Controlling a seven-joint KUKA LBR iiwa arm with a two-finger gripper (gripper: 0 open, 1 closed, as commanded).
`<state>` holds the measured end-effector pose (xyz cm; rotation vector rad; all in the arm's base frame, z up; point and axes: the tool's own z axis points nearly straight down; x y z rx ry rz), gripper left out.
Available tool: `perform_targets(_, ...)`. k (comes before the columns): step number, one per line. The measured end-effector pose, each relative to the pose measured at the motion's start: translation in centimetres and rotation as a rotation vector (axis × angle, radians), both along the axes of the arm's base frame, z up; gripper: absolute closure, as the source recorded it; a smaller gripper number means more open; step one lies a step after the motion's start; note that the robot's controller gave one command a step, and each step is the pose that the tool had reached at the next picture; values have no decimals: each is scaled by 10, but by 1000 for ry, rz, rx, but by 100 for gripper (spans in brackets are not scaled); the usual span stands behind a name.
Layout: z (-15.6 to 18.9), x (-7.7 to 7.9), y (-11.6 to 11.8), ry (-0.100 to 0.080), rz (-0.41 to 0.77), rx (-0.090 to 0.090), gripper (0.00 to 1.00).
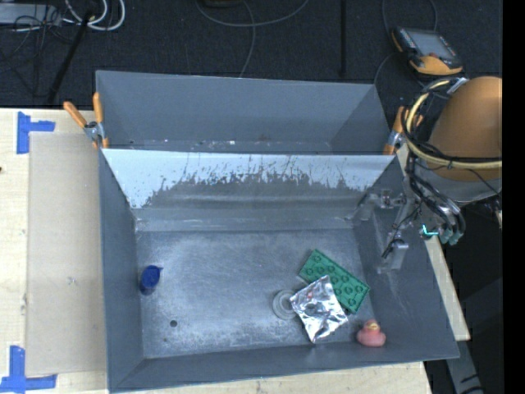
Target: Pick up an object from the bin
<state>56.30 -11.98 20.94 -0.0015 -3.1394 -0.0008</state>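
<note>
Lying nearest the gripper (392, 251), a flat green studded plate (335, 276) sat on the bin floor just to its left and a little nearer the camera, apart from it. Whether the gripper was spread or pressed together could not be told. It hung over the foot of the right-hand sloping wall of the bin (246, 130), with nothing visibly in its grasp.

The plate looked thin and lay flat, so a descent there would likely have slid off its edge or merely pushed it along. The wall stood close enough that a careless lowering might have struck metal. A crumpled silver foil wrapper (318, 309) overlapped the plate's near corner and could have been caught or dragged with it. Left of the foil, a grey ring (284, 304) lay against it. A small pink duck (371, 335) sat nearer the camera than the gripper. A small blue thing (149, 279) lay well apart, far across the floor.
</note>
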Motion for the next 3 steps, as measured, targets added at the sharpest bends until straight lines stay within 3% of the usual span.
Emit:
perform_targets(1,-144,-6,20,7,-200,0,0)
perform_targets(2,-137,-3,19,-1,-197,-1,100)
perform_targets(3,45,25,4,-14,-234,-2,100)
